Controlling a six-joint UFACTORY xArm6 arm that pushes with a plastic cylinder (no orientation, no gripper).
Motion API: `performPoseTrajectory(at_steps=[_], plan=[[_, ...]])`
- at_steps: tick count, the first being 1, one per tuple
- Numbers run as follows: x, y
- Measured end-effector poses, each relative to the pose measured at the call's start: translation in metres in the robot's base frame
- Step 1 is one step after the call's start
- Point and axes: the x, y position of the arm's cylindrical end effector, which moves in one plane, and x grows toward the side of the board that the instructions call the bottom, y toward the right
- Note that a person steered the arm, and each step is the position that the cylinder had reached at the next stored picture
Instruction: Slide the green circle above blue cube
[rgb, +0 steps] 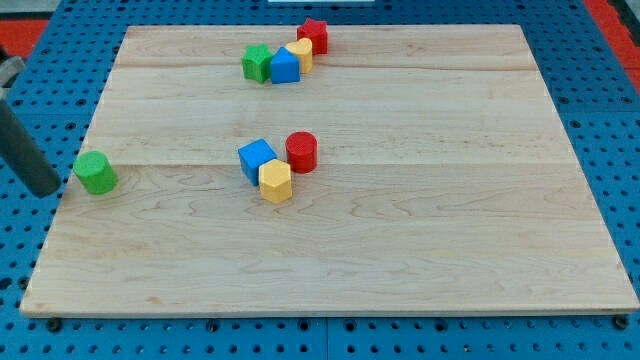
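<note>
The green circle (96, 172) lies near the board's left edge, at mid height. The blue cube (257, 158) sits near the board's centre, touching a yellow hexagon (275, 181) below it and next to a red cylinder (301, 151) on its right. My rod comes in from the view's left, and my tip (48, 189) rests just left of the green circle, at the board's edge, a small gap away from it.
A cluster stands at the board's top: a green star-like block (257, 63), a second blue block (285, 66), a yellow block (301, 52) and a red star block (313, 35). The wooden board (400, 250) lies on a blue pegboard.
</note>
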Motion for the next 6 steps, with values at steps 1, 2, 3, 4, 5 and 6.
performPoseTrajectory(at_steps=[1,2,3,4,5,6], plan=[[-0.001,0.082],[-0.004,0.141],[-0.019,0.106],[-0.031,0.063],[-0.033,0.12],[-0.035,0.152]])
